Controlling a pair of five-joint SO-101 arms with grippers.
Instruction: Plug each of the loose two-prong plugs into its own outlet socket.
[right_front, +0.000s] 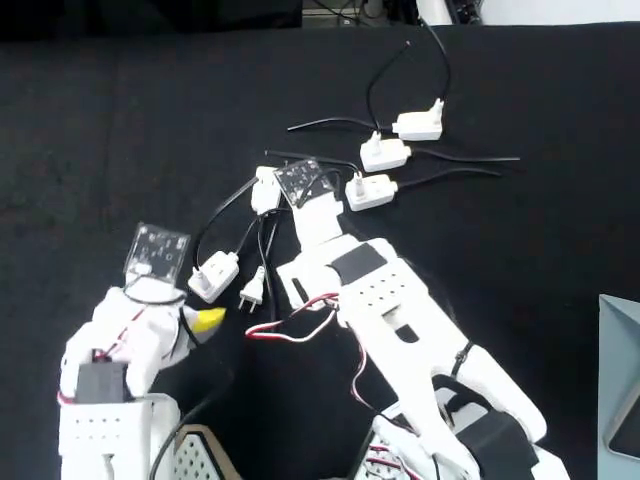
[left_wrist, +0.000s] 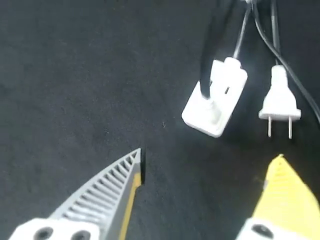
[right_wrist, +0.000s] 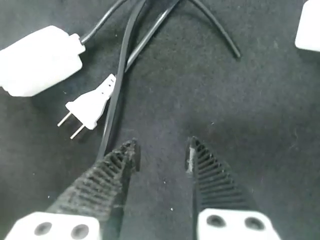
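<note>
- A loose two-prong plug (right_front: 252, 290) (left_wrist: 279, 102) lies flat on the counter (right_front: 100, 130) with its prongs bare. It is just beside a white outlet block (right_front: 213, 275) (left_wrist: 215, 100) and not touching it.
- The left end effector (left_wrist: 207, 157) hangs near that pair. It is released, its grey and yellow fingers spread wide with nothing between them.
- In the right wrist view a white plug (right_wrist: 87, 107) with bare prongs lies against a black cord (right_wrist: 118, 100), near a white block (right_wrist: 37, 60). Whether this is the same pair I cannot tell.
- The right end effector (right_wrist: 161, 150) is over bare cloth next to that cord. It is released, with its black fingers apart and empty.
- Three more outlet blocks (right_front: 385, 153), each with cords, sit clustered farther back, well apart from the loose two-prong plug.
- The counter is covered edge to edge in matte black cloth.
- A grey object (right_front: 620, 375) stands at the counter's right edge.
- Behind the far edge a pale strip (right_front: 540, 10) of the room shows.
</note>
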